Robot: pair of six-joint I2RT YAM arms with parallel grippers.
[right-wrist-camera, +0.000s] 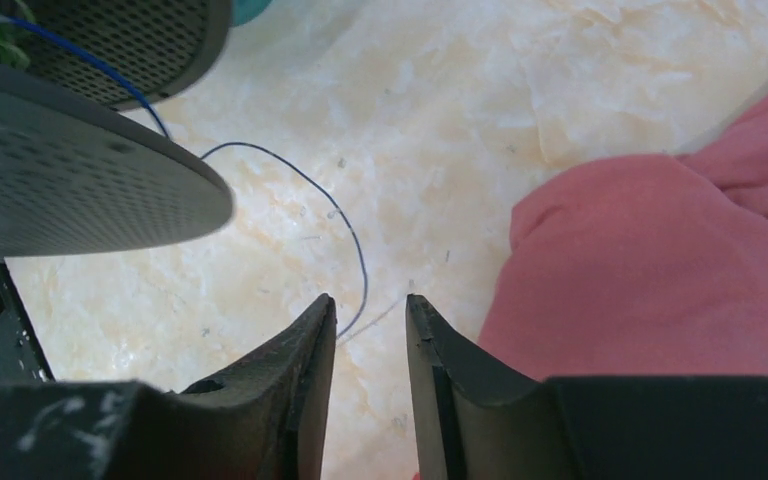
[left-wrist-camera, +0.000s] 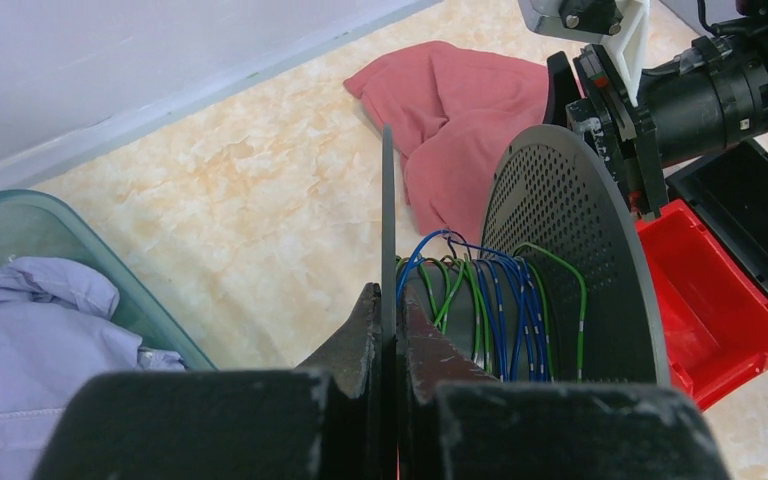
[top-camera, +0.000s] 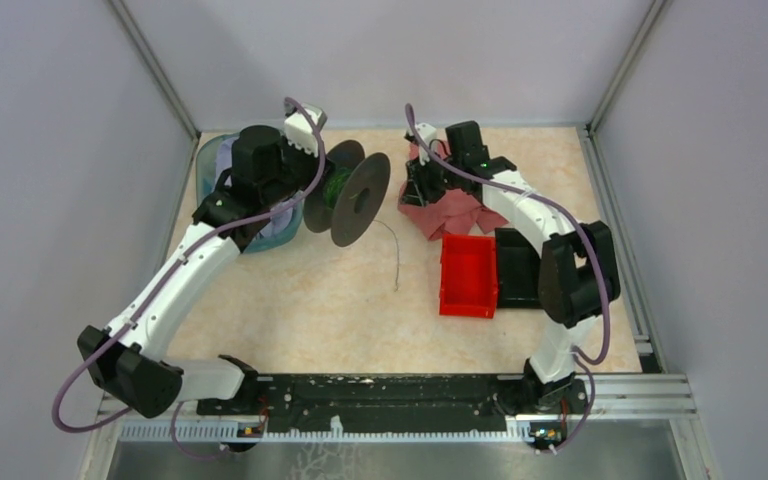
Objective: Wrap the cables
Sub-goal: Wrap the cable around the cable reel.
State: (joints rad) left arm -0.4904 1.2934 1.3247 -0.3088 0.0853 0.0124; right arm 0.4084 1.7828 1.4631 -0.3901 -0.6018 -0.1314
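Nearest the lens, at the bottom of the left wrist view, the left gripper [left-wrist-camera: 392,335] is clamped on the near flange of the spool [left-wrist-camera: 560,230], whose core carries blue and green cable [left-wrist-camera: 505,300]. The right gripper [right-wrist-camera: 370,318] stands parted low in its view. The loose strand [right-wrist-camera: 356,245] runs over the bench [right-wrist-camera: 440,110] clear of that gap, seemingly unpinched. To wrap well, I judge it should close squarely on the strand, keep it taut and stay clear of the cloth [right-wrist-camera: 660,270]. The strand's end is hidden behind the fingers [right-wrist-camera: 280,390], and from above it barely shows.
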